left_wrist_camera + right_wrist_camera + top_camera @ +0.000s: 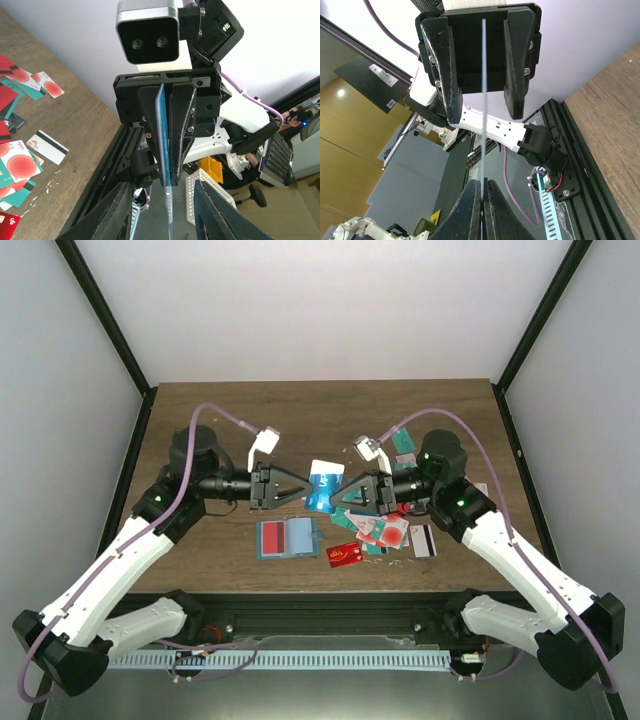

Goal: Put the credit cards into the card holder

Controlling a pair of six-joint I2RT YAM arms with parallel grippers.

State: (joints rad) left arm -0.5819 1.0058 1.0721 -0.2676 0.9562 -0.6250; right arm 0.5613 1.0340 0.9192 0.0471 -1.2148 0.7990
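Observation:
A teal and white credit card (322, 484) hangs in the air between the two grippers. My right gripper (336, 498) is shut on one end of it, and in the right wrist view the fingertips (492, 200) pinch its thin edge (483, 125). My left gripper (302, 487) is open, a finger on each side of the card's other end (169, 207) without touching it. The card holder (300, 537) lies open on the table below, a red card on its left half. More credit cards (385, 530) lie in a heap under the right arm.
A red card (344, 556) and a white card with a black stripe (423, 540) lie near the table's front edge. Another teal card (404, 443) lies behind the right wrist. The black frame rail (330, 615) runs along the near edge.

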